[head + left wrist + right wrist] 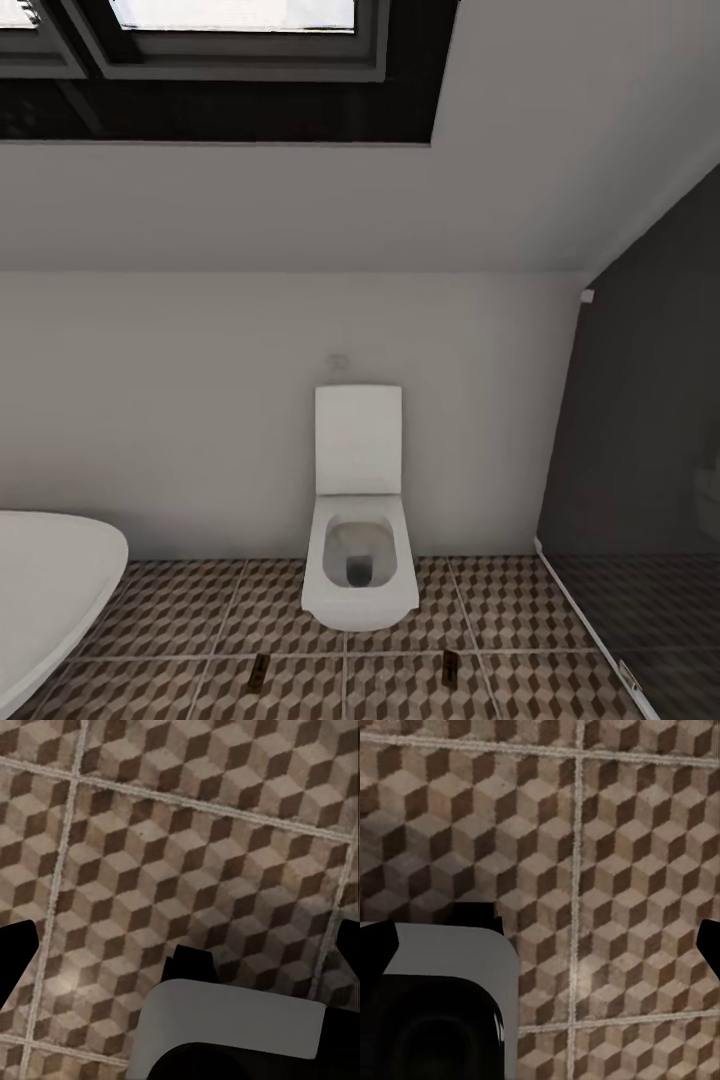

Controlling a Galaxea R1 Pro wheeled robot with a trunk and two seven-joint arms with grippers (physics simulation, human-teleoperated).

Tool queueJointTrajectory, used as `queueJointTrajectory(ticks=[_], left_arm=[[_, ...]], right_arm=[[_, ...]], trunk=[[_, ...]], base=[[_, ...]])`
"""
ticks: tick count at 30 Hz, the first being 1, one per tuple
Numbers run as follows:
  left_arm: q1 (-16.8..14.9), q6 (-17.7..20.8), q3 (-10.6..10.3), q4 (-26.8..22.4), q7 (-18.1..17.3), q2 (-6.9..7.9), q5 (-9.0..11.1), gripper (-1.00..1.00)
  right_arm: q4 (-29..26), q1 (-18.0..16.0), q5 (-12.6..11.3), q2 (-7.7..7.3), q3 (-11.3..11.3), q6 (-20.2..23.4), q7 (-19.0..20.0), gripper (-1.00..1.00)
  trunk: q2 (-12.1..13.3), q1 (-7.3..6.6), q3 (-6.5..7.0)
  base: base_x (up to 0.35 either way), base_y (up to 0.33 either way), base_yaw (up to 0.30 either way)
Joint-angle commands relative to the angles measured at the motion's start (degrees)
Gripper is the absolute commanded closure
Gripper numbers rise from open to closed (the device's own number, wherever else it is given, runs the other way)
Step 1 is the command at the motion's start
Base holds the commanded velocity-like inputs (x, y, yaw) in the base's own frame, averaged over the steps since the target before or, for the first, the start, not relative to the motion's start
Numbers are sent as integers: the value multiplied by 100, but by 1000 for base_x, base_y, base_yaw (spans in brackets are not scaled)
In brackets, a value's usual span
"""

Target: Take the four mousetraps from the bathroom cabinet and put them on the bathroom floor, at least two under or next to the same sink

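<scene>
Facing the toilet [360,520], two traps [260,670] lie on the floor [180,610] before it. Light, stiff boards: pinch the long edges, avoiding wire. Both grippers [180,945] hang wide, empty.

Floor [190,610]: matt tiles, cube print, rough pale grout. Toilet [358,560]: smooth glossy white ceramic. Tub [50,590]: smooth white. Wall [200,420]: matt plaster. Shower screen [650,450]: dark smooth glass.
</scene>
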Motion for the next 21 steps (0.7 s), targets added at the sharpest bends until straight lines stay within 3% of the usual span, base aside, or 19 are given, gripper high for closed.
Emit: queueJointTrajectory(ticks=[1, 10, 21], left_arm=[[-4, -20, 8, 7, 3, -7, 35, -100], [-4, -21, 4, 7, 3, -49, 29, -100], [-4, -6, -10, -10, 46, -55, -11, -100]], right_arm=[[19, -8, 47, 0, -7, -29, -23, -100], [19, -8, 44, 0, -7, -29, -28, -100], [14, -8, 60, -11, -7, -20, -29, -100]], trunk=[[38, -23, 12], [399, -221, 174], [399, -221, 174]], base=[[0, 0, 0], [0, 0, 0], [0, 0, 0]])
